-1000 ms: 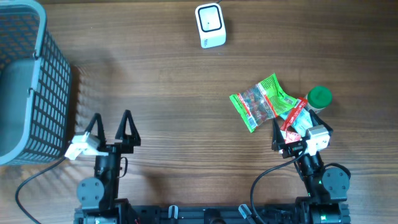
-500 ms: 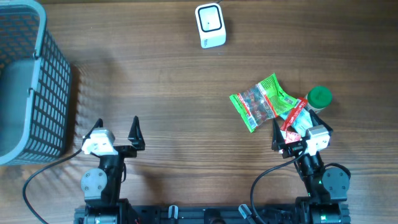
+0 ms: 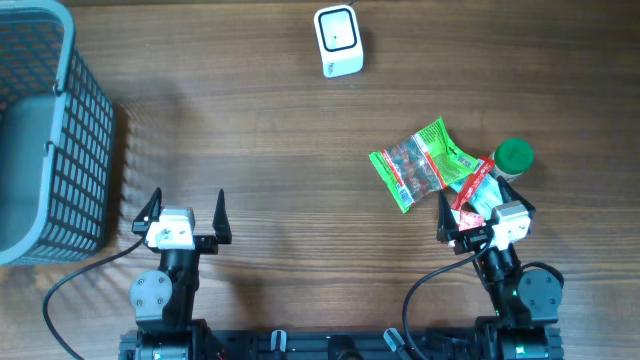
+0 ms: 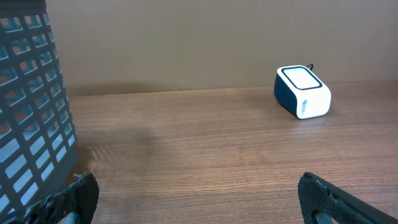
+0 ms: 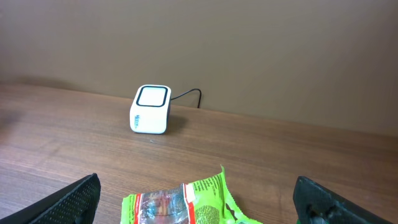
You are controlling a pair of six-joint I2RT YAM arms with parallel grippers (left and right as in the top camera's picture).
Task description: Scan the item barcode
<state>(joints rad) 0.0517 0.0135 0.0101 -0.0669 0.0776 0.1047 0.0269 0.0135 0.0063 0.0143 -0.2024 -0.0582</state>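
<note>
Both jaws gape wide, empty, left gripper (image 3: 187, 200) and right gripper (image 3: 472, 212) alike; overlapping packets (image 3: 420, 165) at the latter's twelve o'clock invite a double grab.

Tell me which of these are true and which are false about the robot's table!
1. The white scanner sits at the far side of the table. True.
2. The left gripper is holding the green snack packet. False: it is open and empty, and the packet lies on the table in front of the right gripper.
3. The grey basket is on the robot's left side. True.
4. The green-lidded bottle is inside the basket. False: it is on the table next to the packet.
</note>
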